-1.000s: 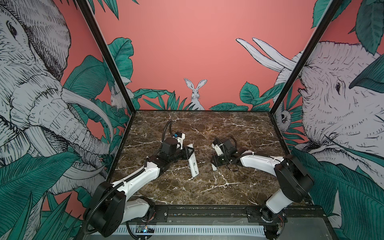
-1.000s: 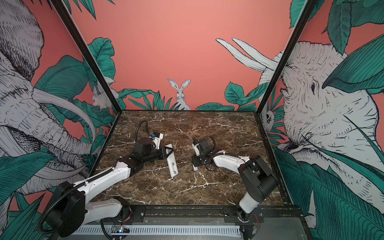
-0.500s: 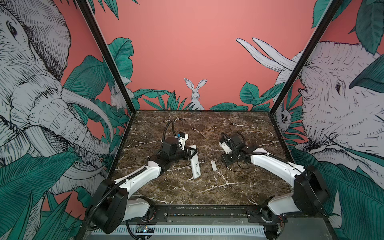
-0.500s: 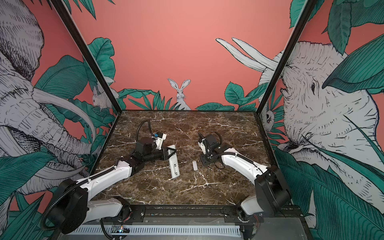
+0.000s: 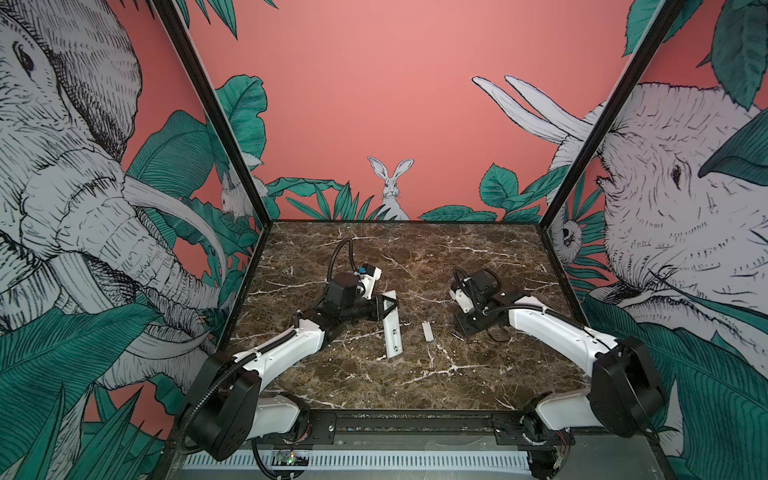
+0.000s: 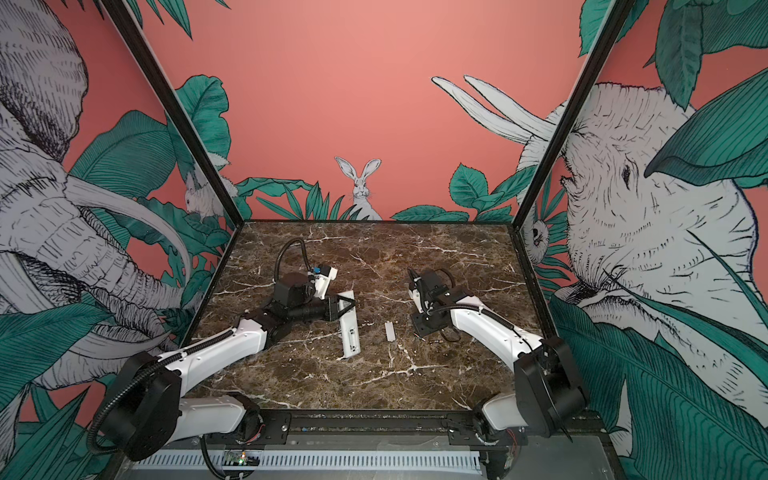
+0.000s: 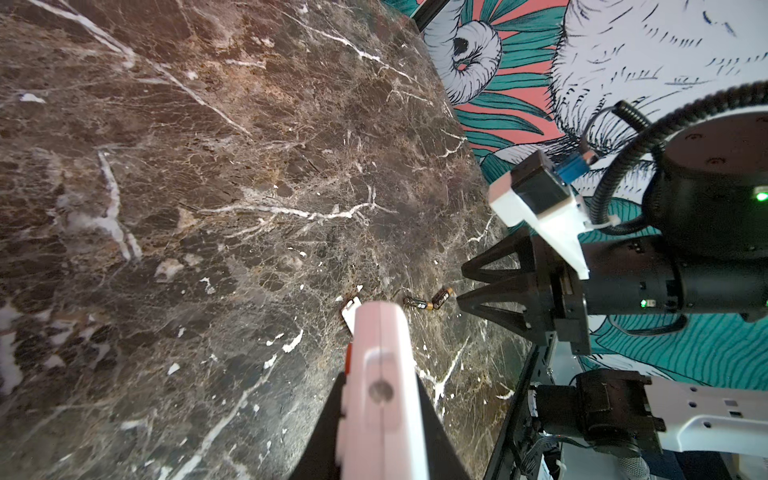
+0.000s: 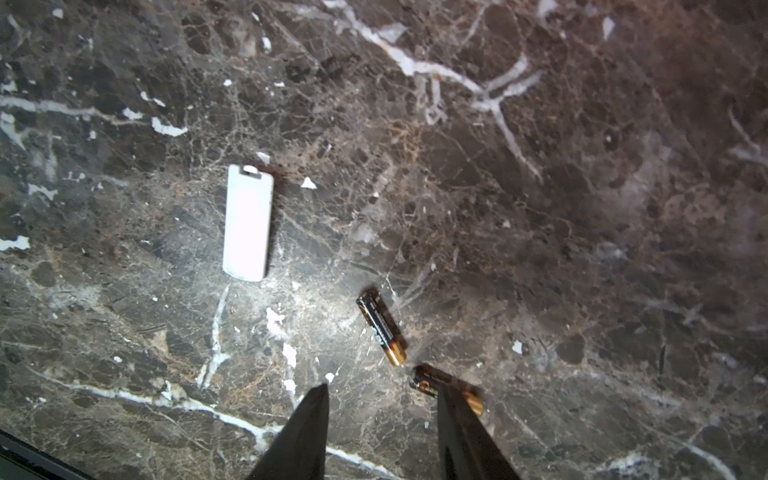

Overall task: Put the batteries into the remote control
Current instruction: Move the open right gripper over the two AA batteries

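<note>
Two jobs are split across the table (image 5: 365, 386). The left gripper (image 5: 387, 306) is clamped on the far end of the remote (image 5: 393, 338), steadying it, likely so it cannot slide during loading. The cover (image 5: 427, 331) lies just beside the remote, apart from it and out of the way. The right gripper (image 8: 380, 395) hangs low with jaws apart over the batteries (image 8: 381, 328). One fingertip (image 8: 451, 411) crosses the nearer cell, which looks like lining up a pick.
</note>
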Robot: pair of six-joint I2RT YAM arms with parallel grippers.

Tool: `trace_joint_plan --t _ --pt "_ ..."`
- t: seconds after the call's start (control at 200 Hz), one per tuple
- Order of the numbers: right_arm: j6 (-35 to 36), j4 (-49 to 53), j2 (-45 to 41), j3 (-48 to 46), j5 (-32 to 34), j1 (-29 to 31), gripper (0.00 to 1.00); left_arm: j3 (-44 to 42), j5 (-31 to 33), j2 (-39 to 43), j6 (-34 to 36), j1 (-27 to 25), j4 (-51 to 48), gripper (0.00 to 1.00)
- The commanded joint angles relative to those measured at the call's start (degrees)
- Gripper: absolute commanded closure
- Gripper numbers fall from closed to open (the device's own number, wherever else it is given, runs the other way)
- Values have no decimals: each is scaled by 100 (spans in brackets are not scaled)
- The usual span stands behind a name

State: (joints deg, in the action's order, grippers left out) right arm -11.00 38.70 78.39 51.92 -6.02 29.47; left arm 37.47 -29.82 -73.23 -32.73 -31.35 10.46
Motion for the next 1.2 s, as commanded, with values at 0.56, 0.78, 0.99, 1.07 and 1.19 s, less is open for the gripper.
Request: trace_joint_plan --t 0.56,0.78,0.99,1.07,1.19 --pt "-3493 1034 -168 -84 -294 -744 48 -95 156 465 748 23 126 100" --pt "-4723 828 -177 -347 -142 -836 45 -151 34 418 722 30 311 100" --pt "-5500 328 -343 -784 -38 -916 46 -203 -10 420 721 35 403 100" --pt "-5460 286 -182 -658 -5 -925 46 -214 -23 425 729 43 387 100" --pt "-5386 250 69 -467 -64 -926 47 -219 -50 430 757 68 378 100"
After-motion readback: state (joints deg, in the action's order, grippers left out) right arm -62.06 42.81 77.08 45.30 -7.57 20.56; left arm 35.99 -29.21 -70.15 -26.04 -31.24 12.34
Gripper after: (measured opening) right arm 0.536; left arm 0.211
